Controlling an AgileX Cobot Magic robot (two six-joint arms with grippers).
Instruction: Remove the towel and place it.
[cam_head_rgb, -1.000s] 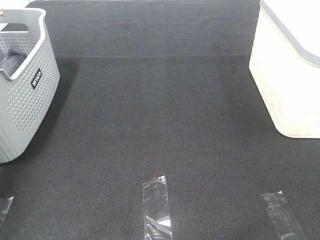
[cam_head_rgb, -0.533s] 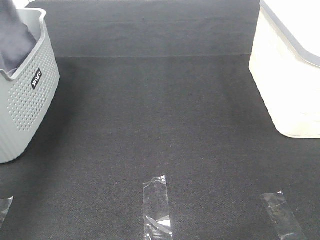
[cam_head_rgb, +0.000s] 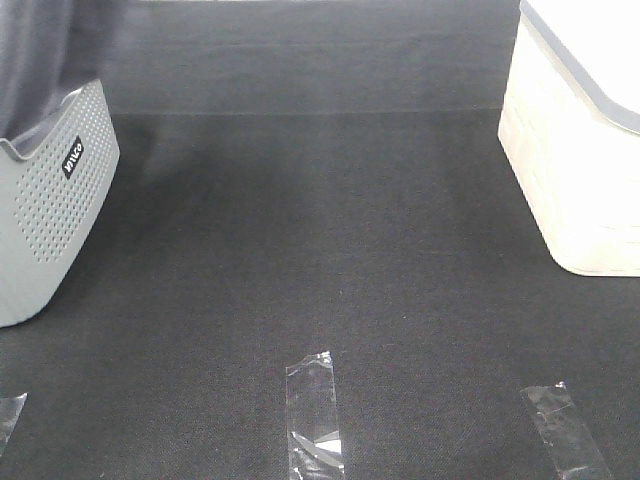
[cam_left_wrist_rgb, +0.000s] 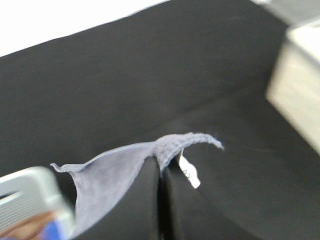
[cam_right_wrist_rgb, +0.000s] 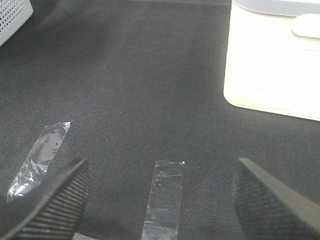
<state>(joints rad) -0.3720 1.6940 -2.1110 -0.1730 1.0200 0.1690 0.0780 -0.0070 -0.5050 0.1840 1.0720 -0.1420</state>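
The slate-grey towel (cam_head_rgb: 45, 55) hangs out of the grey perforated basket (cam_head_rgb: 45, 220) at the far left, stretched up past the top of the exterior view. In the left wrist view my left gripper (cam_left_wrist_rgb: 160, 170) is shut on the towel's hem (cam_left_wrist_rgb: 130, 165), with a white label (cam_left_wrist_rgb: 189, 171) dangling beside it. The left gripper itself is out of the exterior view. My right gripper (cam_right_wrist_rgb: 160, 200) is open and empty, well above the black mat near a strip of tape (cam_right_wrist_rgb: 165, 197).
A cream bin with a grey rim (cam_head_rgb: 580, 150) stands at the right edge. Clear tape strips (cam_head_rgb: 315, 415) lie on the black mat (cam_head_rgb: 320, 230) near the front. A bit of bright blue cloth (cam_left_wrist_rgb: 52, 232) shows inside the basket.
The towel has risen out of the basket: first only a fold inside, then above the rim, now stretched up out of view.
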